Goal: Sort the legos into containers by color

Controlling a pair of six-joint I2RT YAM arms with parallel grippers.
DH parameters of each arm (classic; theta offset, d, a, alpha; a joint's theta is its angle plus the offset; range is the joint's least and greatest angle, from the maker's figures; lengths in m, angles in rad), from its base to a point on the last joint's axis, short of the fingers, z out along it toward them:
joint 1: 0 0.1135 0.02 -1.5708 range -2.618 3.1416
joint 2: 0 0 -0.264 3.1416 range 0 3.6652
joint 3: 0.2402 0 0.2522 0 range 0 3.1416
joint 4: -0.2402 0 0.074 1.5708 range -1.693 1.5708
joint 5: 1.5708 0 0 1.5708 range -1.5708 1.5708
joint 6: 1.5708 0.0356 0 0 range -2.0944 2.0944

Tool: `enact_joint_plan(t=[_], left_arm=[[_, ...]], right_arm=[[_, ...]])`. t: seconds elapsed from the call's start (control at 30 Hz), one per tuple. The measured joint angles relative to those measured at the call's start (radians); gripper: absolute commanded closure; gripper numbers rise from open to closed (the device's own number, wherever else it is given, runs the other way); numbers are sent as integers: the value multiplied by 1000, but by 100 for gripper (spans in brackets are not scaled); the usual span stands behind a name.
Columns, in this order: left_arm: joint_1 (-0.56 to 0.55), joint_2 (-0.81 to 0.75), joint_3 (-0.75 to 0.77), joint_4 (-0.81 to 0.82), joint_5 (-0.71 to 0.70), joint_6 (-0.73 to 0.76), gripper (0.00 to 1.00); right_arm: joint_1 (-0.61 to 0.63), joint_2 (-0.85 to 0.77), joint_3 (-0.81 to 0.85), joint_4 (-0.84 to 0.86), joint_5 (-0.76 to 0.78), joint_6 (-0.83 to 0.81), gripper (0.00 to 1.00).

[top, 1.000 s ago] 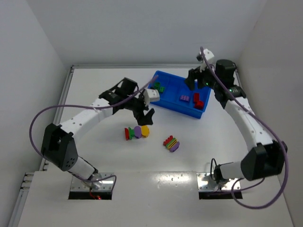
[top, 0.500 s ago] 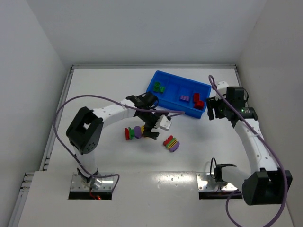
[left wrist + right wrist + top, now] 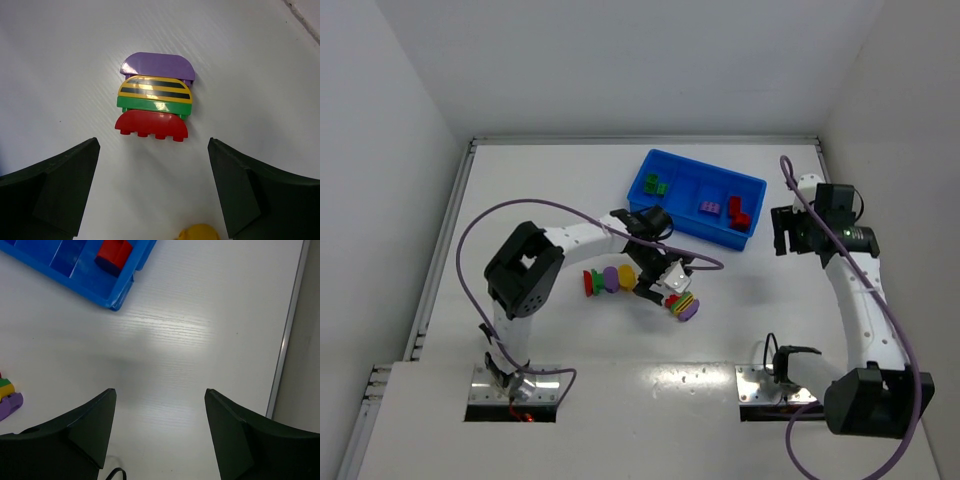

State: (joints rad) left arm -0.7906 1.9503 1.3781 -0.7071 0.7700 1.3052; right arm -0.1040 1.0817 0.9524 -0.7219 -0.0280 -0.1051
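Plainly, the left gripper (image 3: 661, 283) (image 3: 152, 150) stands spread wide, its two dark fingers (image 3: 60, 185) well apart and closed on nothing. It hangs low over the table (image 3: 520, 180), with the striped stack (image 3: 682, 303) (image 3: 155, 97) lying just ahead of the fingertips and untouched. In the left wrist view the stack lies on its side: red brick nearest the fingers, then green, then yellow with black stripes, then purple farthest away. Each brick's long axis runs across the gap between the fingers, and the stack itself builds straight away from them. A yellow brick (image 3: 200, 232) shows at the bottom edge of that view.

A second stack (image 3: 608, 279) of red, green, purple and yellow lies just to the left of the gripper.

The right gripper (image 3: 783, 232) (image 3: 160, 395) is partly spread and empty, over bare table to the right of the bin (image 3: 695, 228) (image 3: 115, 295) and apart from it. The bin sits slanted at the back, holding green bricks (image 3: 656, 185) in its left compartment, a purple brick (image 3: 709, 208) further right, and red bricks (image 3: 738, 212) (image 3: 114, 252) at the right end.
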Motion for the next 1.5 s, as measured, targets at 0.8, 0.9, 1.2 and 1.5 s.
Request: enact_joint_plan(t=[0.8, 0.9, 1.2, 1.5], left_arm=[[-20, 98, 53, 0, 8, 19, 3], [-20, 99, 54, 1, 8, 19, 3], [-20, 129, 74, 6, 8, 20, 6], [-20, 143, 74, 5, 8, 19, 16]], right_arm=[[-70, 24, 51, -25, -69, 5, 28], [-72, 24, 51, -25, -74, 5, 28], [-84, 25, 51, -33, -88, 5, 28], [-91, 31, 51, -37, -93, 5, 28]])
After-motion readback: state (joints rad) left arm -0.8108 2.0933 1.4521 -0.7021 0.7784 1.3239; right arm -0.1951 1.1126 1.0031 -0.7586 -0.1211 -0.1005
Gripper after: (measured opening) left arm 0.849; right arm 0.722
